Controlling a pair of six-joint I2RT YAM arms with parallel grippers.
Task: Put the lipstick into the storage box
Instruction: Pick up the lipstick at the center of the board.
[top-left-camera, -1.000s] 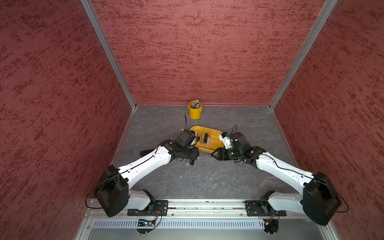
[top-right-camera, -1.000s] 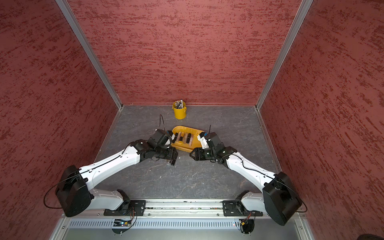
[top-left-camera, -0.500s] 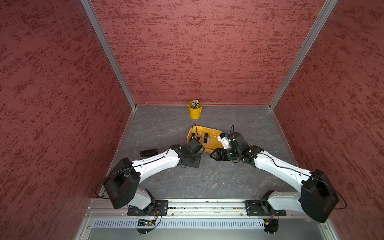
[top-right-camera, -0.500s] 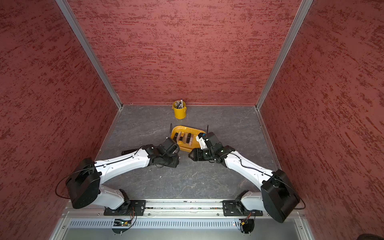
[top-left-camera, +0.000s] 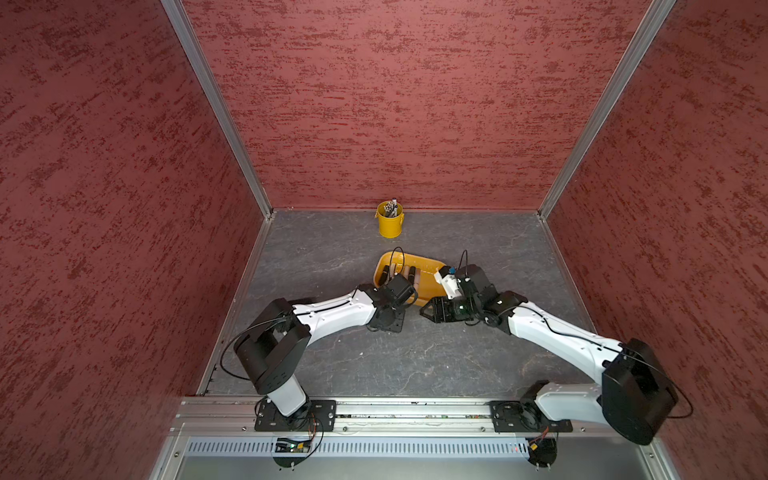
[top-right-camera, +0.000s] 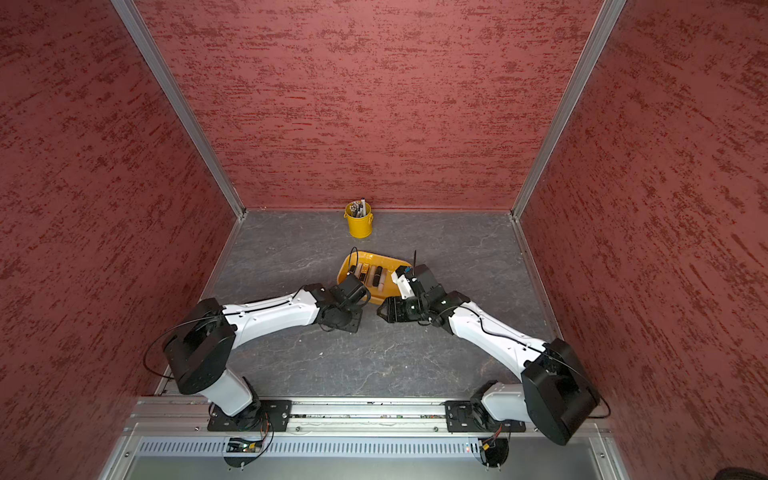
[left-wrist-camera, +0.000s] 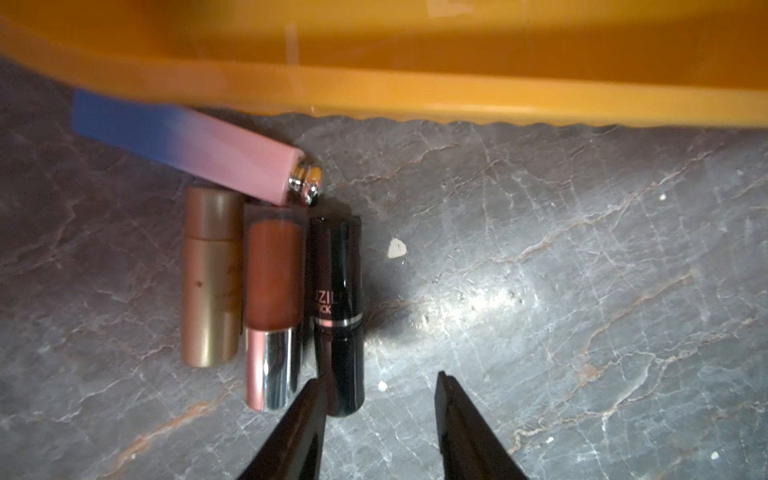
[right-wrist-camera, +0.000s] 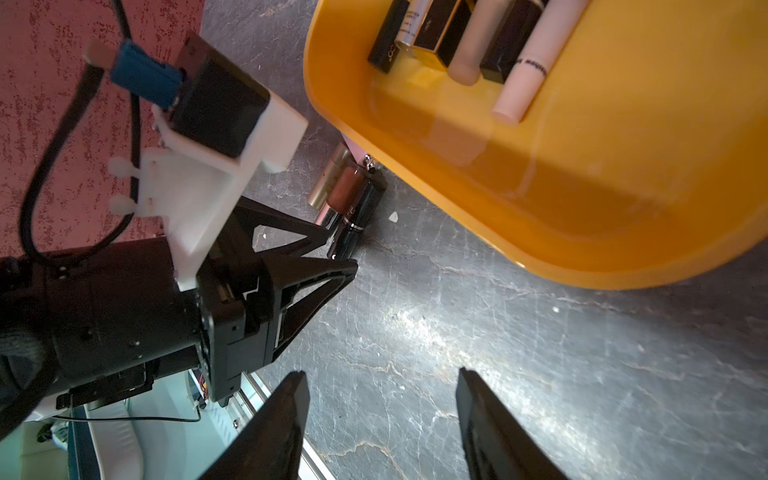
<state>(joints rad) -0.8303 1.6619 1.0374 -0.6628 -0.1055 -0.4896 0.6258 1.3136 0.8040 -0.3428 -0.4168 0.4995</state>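
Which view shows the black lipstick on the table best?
Left wrist view: the black lipstick lies close, nearly whole, lettering visible. The right wrist view shows it smaller, at a slant. In both top views the left arm covers it.

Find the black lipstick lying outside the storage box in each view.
Both top views: not visible; the left arm covers that spot.
Left wrist: black lipstick, beside the brown lipstick and one finger of the open left claw.
Right wrist: it lies between the left claw and the box wall.
Shared landmark: the storage box, in all four.
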